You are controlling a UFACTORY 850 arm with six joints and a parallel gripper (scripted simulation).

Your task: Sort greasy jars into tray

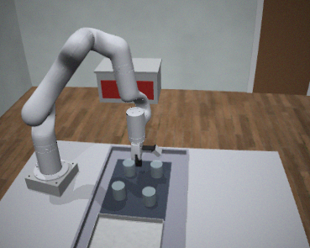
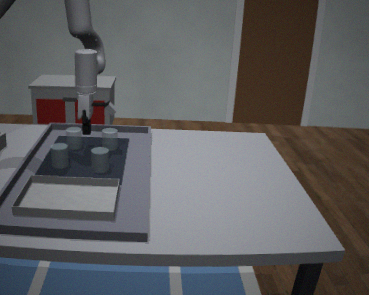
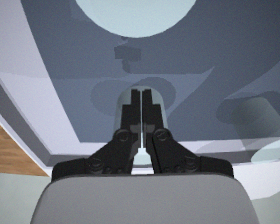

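Table [image 1: 241, 192]: steel top carries all | Tray [image 1: 102, 222]: at 6 o'clock of the mat | Mat [image 1: 165, 201]: dark, bears four jars | Jars: nearest jar [image 1: 128, 167] just at 8 o'clock of the pincer (top view), another [image 1: 156, 169] at 4 o'clock, apart | Pincer [image 1: 137, 162]: closed, gripping nothing, low between the far pair.

The four jars [image 1: 129, 168] look like pale, frosted blue-green glass with a matt, smooth skin. The mat [image 1: 165, 192] under them is dark slate, flat and dull. The tray [image 2: 67, 212] has grey matt rims and a whitish grainy floor. The table top [image 1: 241, 201] is smooth pale grey, faintly satin. The arm [image 1: 73, 66] is smooth white plastic-looking shell; the gripper [image 3: 143, 106] fingers are matt black. The floor [image 1: 224, 113] is brown wood planking.
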